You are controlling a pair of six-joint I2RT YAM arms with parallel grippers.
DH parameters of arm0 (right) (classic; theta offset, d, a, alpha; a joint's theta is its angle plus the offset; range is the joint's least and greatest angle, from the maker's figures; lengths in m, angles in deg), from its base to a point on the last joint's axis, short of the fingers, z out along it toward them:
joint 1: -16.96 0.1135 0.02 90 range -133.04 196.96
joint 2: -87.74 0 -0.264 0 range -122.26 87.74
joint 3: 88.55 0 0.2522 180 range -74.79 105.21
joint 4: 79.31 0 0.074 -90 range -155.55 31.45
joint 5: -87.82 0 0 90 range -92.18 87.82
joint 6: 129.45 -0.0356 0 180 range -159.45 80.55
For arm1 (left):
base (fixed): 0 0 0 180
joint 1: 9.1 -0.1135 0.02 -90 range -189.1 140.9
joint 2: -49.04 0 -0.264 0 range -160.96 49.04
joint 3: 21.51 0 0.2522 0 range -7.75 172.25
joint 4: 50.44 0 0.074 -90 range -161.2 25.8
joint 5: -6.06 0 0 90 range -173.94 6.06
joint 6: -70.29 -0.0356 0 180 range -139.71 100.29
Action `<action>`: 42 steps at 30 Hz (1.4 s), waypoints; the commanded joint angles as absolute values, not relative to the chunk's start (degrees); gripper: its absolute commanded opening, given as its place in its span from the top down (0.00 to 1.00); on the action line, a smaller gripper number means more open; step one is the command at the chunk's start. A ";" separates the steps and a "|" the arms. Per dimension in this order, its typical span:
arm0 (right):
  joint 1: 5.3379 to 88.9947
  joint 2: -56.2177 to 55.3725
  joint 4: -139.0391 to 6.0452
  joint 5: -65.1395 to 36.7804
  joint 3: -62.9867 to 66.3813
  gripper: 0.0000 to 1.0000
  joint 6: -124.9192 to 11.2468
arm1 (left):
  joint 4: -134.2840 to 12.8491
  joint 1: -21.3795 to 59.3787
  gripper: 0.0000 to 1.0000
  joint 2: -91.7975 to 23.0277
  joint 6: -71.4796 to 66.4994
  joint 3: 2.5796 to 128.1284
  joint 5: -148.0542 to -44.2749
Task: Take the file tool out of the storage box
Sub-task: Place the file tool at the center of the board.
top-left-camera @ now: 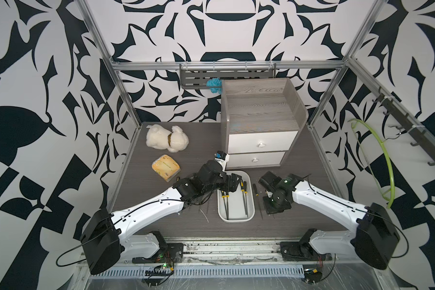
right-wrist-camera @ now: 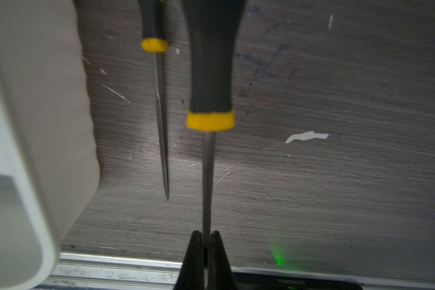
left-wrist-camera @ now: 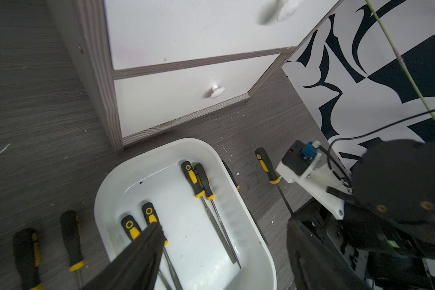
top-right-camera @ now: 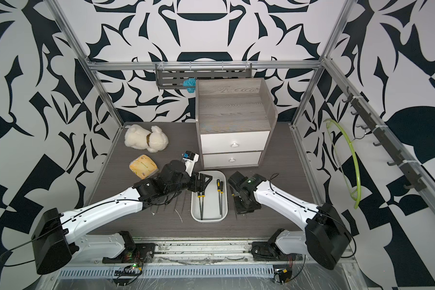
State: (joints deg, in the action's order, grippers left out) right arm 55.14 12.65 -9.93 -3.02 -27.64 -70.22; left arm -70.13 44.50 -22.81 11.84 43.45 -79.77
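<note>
as the scene lay under both top views, the items ran thus, largest first.

- grey wood-grain table (top-left-camera: 161, 221), carrying all else.
- grey wood-grain cabinet (top-left-camera: 259, 110) with two white drawers, both shut, at the far side, right of centre.
- shallow white plastic storage box (top-left-camera: 236, 220), rectangular with rounded corners, just in front of the cabinet, between the two arms.
- left gripper (top-left-camera: 232, 184), black, hung over the box's far left part, its fingers (left-wrist-camera: 146, 246) spread wide and clasping nothing.
- right gripper (right-wrist-camera: 206, 241), black, just right of the box, pinched tight on the thin metal shank of a black-handled file tool (right-wrist-camera: 211, 75) with yellow collar. whether that file touched the table could not be told.
- cream plush dog (top-left-camera: 167, 138), far left.
- yellow soft packet (top-left-camera: 165, 167), nearer than the dog.
- four files inside the box: a left pair (left-wrist-camera: 129, 227) partly under a left finger, and a right pair (left-wrist-camera: 192, 178) side by side.
- one slim file (right-wrist-camera: 158, 100) on the table, between the box wall and the held file.
- at least three more files (left-wrist-camera: 70, 238) on the table, left of the box.
</note>
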 commanded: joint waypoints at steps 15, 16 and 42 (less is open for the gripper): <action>48.90 -4.49 -14.02 -7.27 -23.77 1.00 -61.89 | -70.62 44.95 0.17 -26.25 12.44 44.94 -83.76; 48.52 -4.62 -14.70 -7.23 -24.20 1.00 -61.82 | -70.66 44.95 0.17 -26.56 12.54 44.98 -83.88; 47.46 -2.92 -15.24 -2.84 -24.87 0.79 -62.42 | -76.74 45.30 0.18 -35.30 13.16 50.50 -83.76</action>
